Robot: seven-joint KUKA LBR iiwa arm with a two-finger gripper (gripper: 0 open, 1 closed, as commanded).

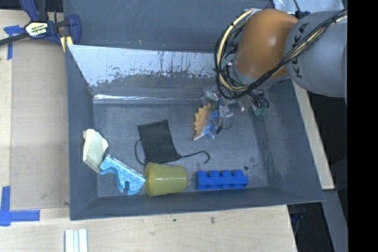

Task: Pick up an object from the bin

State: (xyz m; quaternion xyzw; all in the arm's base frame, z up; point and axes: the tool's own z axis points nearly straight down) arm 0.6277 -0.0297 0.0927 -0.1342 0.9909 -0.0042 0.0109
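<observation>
Bin (147, 65) of grey metal holds a handful of loose things spread over its floor. The arm (322, 53) comes in from the right of the camera view, with a rounded orange cover (266, 44) and looped cables at its wrist, and reaches down over the right half of the floor. A flat black fabric square (156, 140) with a thin dark cord trailing to its right lies near the middle. Along the front wall lie a blue studded brick (221, 180), a yellow-green cup (165, 179) on its side just to the brick's left, and a light blue plastic piece (123, 174) touching the cup's left end. A crumpled cream-white thing (94, 147) sits at the left, against the light blue piece. A small tan-and-blue thing (202, 123) lies right of centre, well apart from the front row. The end effector (223, 112) is low, right against that small thing's right side; how wide it stands, or whether it grips the thing, cannot be told.
</observation>
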